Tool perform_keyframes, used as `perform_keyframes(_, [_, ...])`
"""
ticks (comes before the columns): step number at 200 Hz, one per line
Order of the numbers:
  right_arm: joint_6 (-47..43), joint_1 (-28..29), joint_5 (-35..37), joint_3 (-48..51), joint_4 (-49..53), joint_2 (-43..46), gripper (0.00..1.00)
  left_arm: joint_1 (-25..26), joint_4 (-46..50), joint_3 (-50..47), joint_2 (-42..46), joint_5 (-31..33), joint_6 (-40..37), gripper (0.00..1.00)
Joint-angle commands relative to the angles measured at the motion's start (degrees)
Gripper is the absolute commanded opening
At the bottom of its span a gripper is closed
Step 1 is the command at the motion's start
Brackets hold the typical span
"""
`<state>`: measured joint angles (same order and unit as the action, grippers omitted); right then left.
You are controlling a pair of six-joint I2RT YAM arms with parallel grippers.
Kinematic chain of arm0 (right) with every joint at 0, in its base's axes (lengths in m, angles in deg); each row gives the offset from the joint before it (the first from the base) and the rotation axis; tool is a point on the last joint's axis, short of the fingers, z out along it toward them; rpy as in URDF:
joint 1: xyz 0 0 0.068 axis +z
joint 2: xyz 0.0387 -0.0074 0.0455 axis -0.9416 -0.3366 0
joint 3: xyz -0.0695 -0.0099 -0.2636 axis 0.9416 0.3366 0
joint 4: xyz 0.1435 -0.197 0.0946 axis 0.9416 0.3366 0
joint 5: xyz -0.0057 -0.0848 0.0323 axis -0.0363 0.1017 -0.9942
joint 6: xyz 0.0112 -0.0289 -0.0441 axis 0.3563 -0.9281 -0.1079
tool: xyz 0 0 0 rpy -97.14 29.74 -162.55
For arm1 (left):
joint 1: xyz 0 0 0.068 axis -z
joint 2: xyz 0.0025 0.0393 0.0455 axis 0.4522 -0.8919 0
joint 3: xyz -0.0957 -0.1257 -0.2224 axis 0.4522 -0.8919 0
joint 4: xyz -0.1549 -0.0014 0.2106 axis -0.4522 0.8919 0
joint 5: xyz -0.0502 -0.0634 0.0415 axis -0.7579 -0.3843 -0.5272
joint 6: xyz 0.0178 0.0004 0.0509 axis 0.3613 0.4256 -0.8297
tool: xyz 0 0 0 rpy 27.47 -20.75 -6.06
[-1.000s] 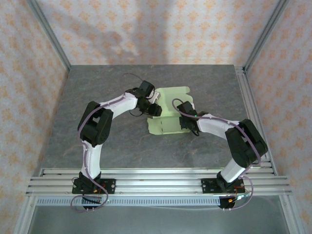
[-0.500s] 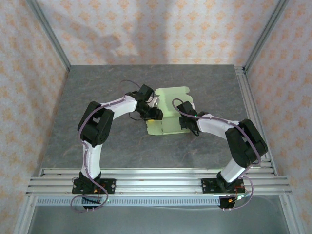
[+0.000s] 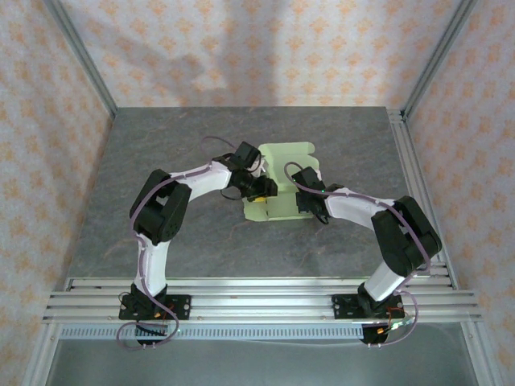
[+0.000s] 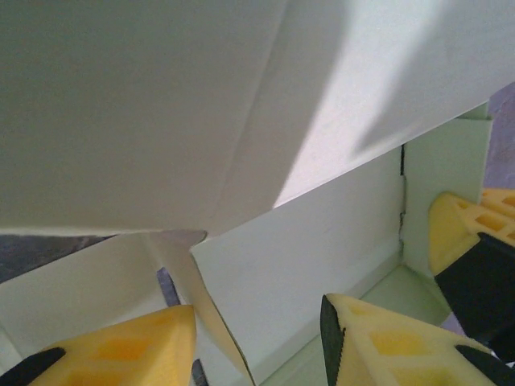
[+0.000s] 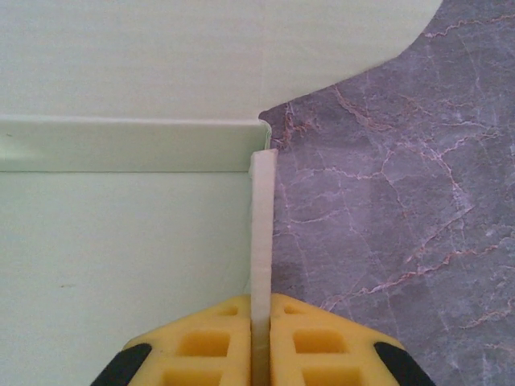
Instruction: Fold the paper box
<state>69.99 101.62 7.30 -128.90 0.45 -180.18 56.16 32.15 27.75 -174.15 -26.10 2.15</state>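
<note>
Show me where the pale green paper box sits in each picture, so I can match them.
Top external: paper box mid-table, between the arms.
Left wrist: box fills the upper frame, above the left gripper.
Right wrist: box left and top, one wall pinched by right gripper.
Shared landmark: grey marbled table.

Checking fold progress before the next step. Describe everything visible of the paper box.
The paper box is pale yellow-green thin card, matte and creased, part-folded. Its base lies flat on the grey marbled table, with a curved-edged flap spread at its far side and panels raised at left and right. The right end effector is shut on the edge of the upright right wall. The left end effector is open around a raised left panel, under an overhanging flap.
</note>
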Motion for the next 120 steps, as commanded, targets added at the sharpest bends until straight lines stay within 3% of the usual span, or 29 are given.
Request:
perform_keyframes(1, [0.78, -0.15, -0.08, 0.04, -0.31, -1.04, 0.12, 0.61, -6.02, -1.23, -1.07, -1.22, 7.77, 0.46])
perform_keyframes(50, [0.99, -0.1, -0.36, 0.38, -0.58, -0.67, 0.12, 1.07, -13.07, -2.56, -0.94, 0.49, 15.07, 0.46])
perform_keyframes(85, [1.14, -0.17, 0.65, 0.62, -0.32, 0.14, 0.11, 0.96, -7.84, -2.55, 2.13, 5.33, 10.34, 0.47])
perform_keyframes(120, [1.2, -0.16, 1.73, 0.56, 0.22, 1.19, 0.11, 0.67, -0.87, -5.7, 11.38, 11.86, 5.13, 0.57])
